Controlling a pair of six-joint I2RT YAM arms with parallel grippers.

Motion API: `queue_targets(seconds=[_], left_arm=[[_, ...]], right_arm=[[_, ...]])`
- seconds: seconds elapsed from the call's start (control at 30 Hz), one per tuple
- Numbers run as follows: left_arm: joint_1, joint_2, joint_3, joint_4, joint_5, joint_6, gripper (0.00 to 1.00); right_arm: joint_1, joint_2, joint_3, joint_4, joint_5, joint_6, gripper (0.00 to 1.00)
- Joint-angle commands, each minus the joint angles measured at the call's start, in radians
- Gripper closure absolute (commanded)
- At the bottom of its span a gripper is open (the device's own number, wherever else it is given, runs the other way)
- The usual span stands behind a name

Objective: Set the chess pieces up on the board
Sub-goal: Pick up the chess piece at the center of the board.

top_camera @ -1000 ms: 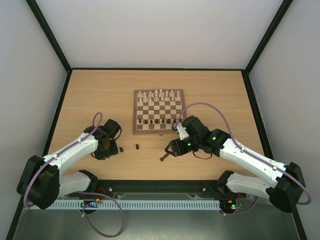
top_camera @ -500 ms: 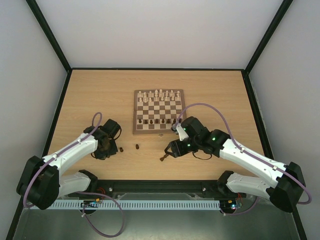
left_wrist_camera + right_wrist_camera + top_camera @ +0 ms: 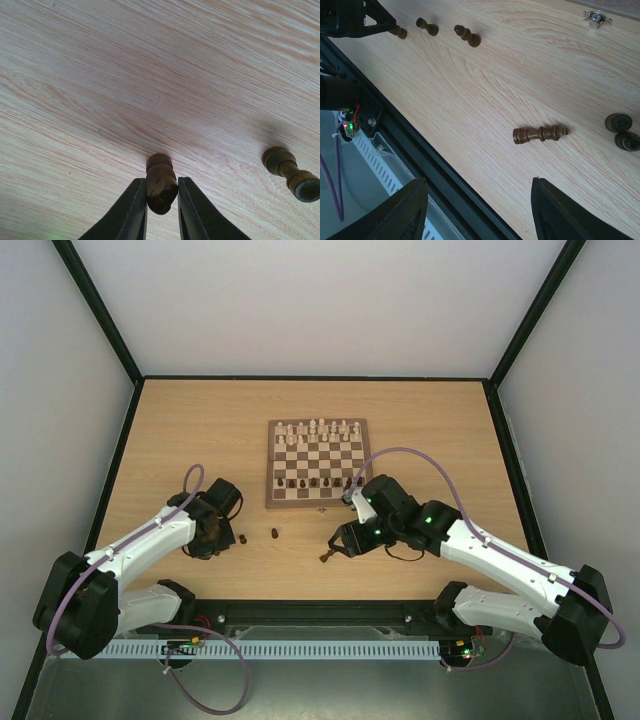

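Grip check: my left gripper [image 3: 161,192] pinches a standing dark piece [image 3: 160,175] on the table [image 3: 150,75], off the board [image 3: 300,502]; I'd lift straight up, slowly, so it won't twist. My right gripper [image 3: 477,184] hangs spread, empty.

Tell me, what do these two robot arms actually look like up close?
The left arm and right arm both have white shells on their long links, with chunky black joints and bases. A lilac cable loops off each, the left cable and the right cable. Small green lights glow near the right wrist. Each end effector ends in two tapered black fingers.
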Motion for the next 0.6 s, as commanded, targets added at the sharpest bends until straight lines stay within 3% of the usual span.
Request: queue_targets(seconds=[0.0, 0.2, 0.57], left_arm=[[-0.009, 0.005, -0.002, -0.033, -0.010, -0.011, 0.84], [-0.013, -0.010, 0.006, -0.043, -0.002, -0.009, 0.89], [-0.023, -0.058, 0.152, -0.130, -0.003, 0.037, 0.92]], right_arm=[[0.008, -0.013, -0.013, -0.002, -0.008, -0.011, 0.43], [0.009, -0.009, -0.013, -0.004, 0.001, -0.009, 0.43], [0.008, 0.011, -0.009, -0.010, 0.025, -0.004, 0.43]])
